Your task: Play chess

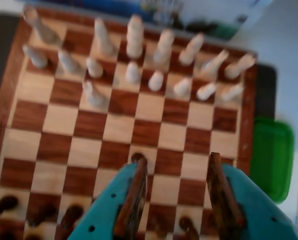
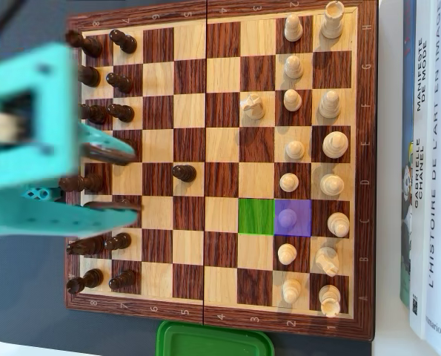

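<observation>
Two teal fingers stand apart, gripping nothing, above the chessboard's (image 1: 118,127) dark-piece side.

Wrist view: gripper (image 1: 179,197) is blurred and cut off below; white pieces (image 1: 133,35) crowd the board's far edge, dark pieces (image 1: 71,215) are barely legible. Overhead view: the arm (image 2: 27,141) hides several dark pieces; a lone dark pawn (image 2: 183,173) stands near the board's centre, with a green lid (image 2: 214,341) cropped below the board.

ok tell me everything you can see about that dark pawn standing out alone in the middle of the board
The lone dark pawn in the overhead view is a small, glossy, dark brown piece that looks like turned wood, with a round head on a wider base. It stands upright on a light square of the chessboard, advanced ahead of the other dark pieces. Nothing touches it; the squares around it are empty. The teal gripper hangs over the board's dark side, apart from the pawn. In the wrist view, the pawn peeks out beside a gripper finger.
</observation>
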